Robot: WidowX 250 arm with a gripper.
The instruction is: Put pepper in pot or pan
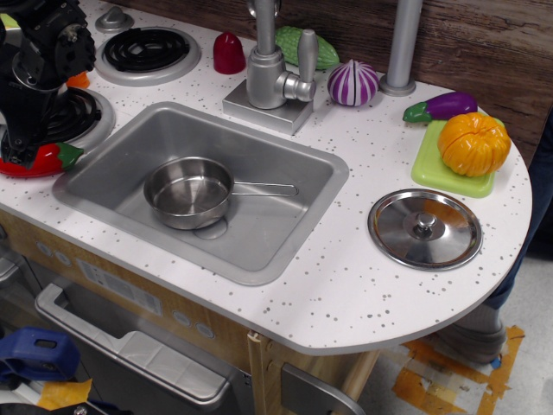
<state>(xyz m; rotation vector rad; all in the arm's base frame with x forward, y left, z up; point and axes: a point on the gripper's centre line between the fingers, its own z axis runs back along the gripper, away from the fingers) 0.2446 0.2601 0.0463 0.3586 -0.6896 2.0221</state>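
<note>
Right, the pepper lies at the far left of the counter, on the near edge of a black stove burner, green stem cap pointing right toward the sink. Black gripper sits directly over it, touching or almost touching its top; the fingers run off the left edge and merge with the dark arm, so I cannot tell how wide they stand or whether they have hold of it. Pan sits in the sink, well right of the pepper, handle pointing right, nothing in it. Sink rim lies between the two. Faucet stands behind the sink. Dark red dome toy near a second burner further back. Steel lid right of the sink, orange pumpkin toy on a green board, eggplant behind it.
</note>
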